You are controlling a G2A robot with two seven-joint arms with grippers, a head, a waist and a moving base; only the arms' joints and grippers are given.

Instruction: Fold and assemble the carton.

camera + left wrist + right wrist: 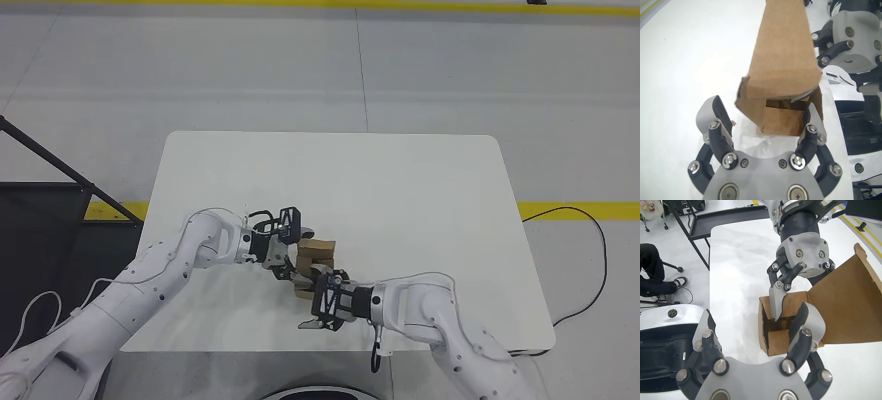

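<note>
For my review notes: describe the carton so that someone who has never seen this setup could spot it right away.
On the white table, look toward the edge nearest the robot, where the left gripper and right gripper face each other. Between them sits the carton: the only brown cardboard thing there, open-ended, with one large flap sticking out.

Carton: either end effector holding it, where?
Nothing held: left end effector and right end effector are open, each with one finger at the carton opening.
</note>
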